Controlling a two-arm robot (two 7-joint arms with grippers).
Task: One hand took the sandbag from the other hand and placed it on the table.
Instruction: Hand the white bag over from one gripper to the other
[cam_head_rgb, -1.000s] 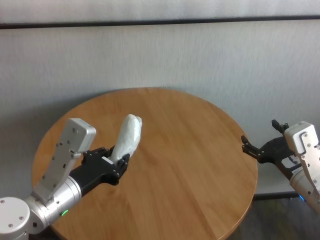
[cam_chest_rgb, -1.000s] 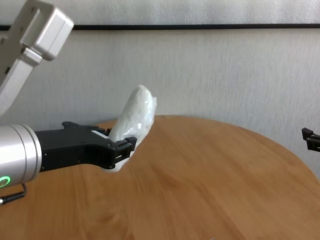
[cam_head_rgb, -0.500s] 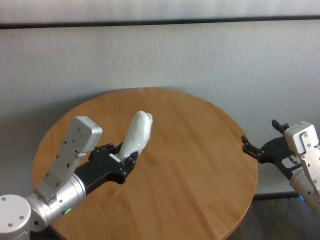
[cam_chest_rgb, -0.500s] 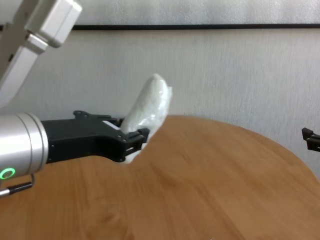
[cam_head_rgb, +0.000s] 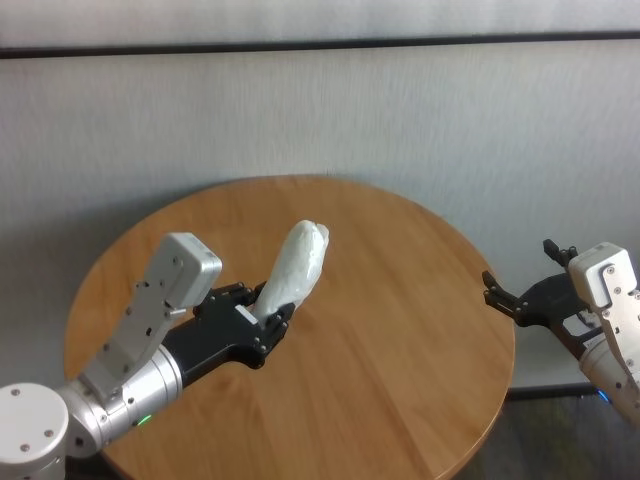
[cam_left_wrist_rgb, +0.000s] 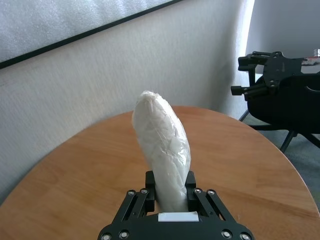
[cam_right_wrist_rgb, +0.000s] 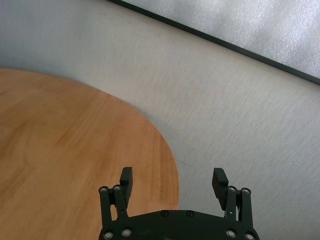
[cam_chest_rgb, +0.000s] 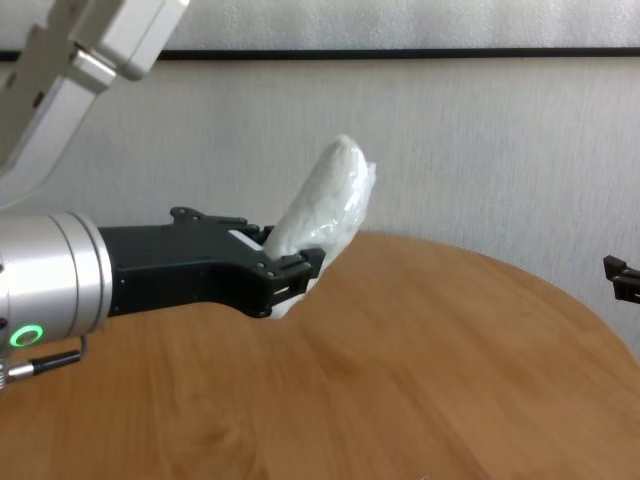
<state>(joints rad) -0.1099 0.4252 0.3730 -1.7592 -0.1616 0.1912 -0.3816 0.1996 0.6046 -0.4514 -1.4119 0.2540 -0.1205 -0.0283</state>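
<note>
The main risk is a fumbled handover: the left gripper (cam_head_rgb: 262, 322) pinches the sandbag (cam_head_rgb: 295, 266) only by its lower end, so if the right gripper (cam_head_rgb: 520, 300) (parked off the table's (cam_head_rgb: 400, 330) right edge, fingers spread wide) grabs the free tip off-centre, or the left lets go too early, the lumpy pouch could sag, slip and drop. The sandbag hangs in the air above the table's left-centre, its long axis standing steeply, free end pointing up, leaning away from the robot and slightly right.
</note>
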